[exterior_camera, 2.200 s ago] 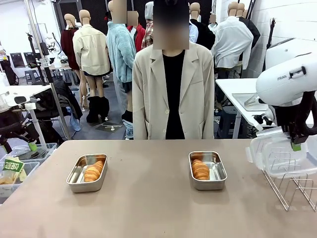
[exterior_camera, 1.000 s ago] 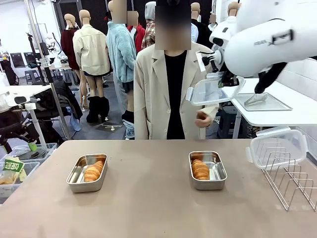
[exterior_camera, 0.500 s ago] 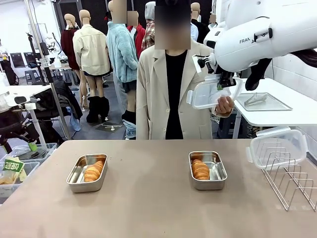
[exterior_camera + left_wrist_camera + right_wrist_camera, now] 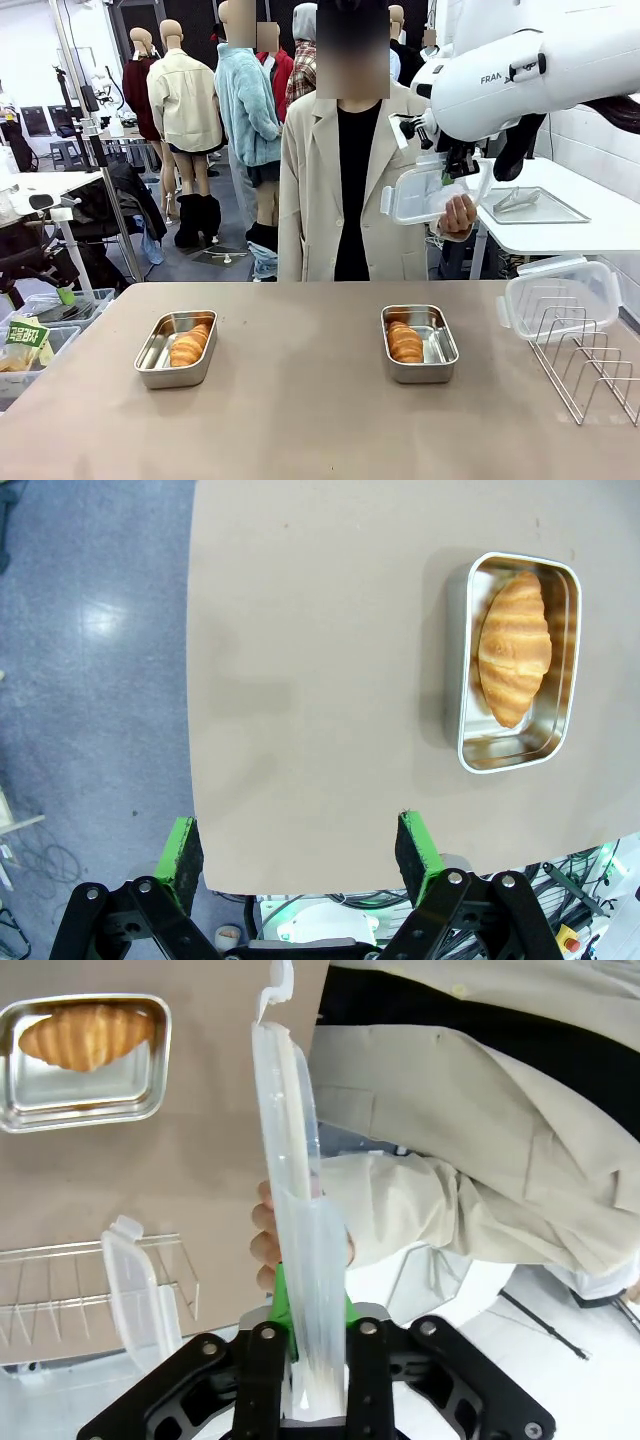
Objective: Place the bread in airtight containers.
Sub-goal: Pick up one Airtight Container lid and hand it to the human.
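The right gripper (image 4: 310,1308) pinches a clear lid (image 4: 425,195) by one edge, high in the air past the far side of the table (image 4: 300,420). The person's hand (image 4: 458,215) is on the lid too, right next to the gripper. The left gripper (image 4: 298,845) is spread wide with nothing in it, hanging over the left edge of the table. A bread roll (image 4: 189,346) lies in the left tin (image 4: 158,345), and another bread roll (image 4: 404,341) lies in the right tin (image 4: 437,345). Both tins are open on top. A second lid (image 4: 560,295) leans on the wire rack (image 4: 590,375) at the right end of the table. The big worry is the lid in the air. If the gripper lets go before the hand has a good hold, the smooth, thin lid could slip and drop to the floor. If the hand pulls while the gripper is squeezing hard, the lid could bend or a clip could snap. When the right arm comes back down, it could bump the rack and knock the second lid off.
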Motion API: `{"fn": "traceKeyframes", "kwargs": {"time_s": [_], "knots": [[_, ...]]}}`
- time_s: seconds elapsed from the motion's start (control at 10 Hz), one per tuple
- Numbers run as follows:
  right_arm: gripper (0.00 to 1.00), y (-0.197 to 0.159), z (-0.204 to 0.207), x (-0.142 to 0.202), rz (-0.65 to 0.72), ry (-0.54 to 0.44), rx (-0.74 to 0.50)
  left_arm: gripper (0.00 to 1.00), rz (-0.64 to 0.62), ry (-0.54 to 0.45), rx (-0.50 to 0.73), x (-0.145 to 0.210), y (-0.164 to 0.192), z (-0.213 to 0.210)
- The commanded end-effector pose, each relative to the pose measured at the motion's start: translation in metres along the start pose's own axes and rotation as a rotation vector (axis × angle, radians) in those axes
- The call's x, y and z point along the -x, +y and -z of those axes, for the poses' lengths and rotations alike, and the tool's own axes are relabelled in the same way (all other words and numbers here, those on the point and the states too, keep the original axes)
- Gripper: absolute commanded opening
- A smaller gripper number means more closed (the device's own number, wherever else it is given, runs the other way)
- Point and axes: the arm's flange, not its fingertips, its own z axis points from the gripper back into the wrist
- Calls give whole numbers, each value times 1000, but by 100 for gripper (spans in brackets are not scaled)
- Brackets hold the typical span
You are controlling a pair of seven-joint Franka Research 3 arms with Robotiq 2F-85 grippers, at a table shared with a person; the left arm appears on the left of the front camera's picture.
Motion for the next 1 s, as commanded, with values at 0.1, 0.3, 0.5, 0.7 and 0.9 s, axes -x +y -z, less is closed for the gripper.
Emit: {"fn": "traceKeyframes", "kwargs": {"time_s": [0.1,0.3,0.5,0.7,0.9], "knots": [[79,10,-41,37,67,15,-120,100,-18,-13,-13,0,0,1],[100,28,-61,82,138,40,-211,100,-18,-13,-13,0,0,1],[100,27,-52,120,194,44,-296,100,-18,-13,-13,0,0,1],[100,27,-23,146,243,39,-393,100,-18,-13,-13,0,0,1],[100,39,4,159,241,35,-423,100,-18,-13,-13,0,0,1]]}}
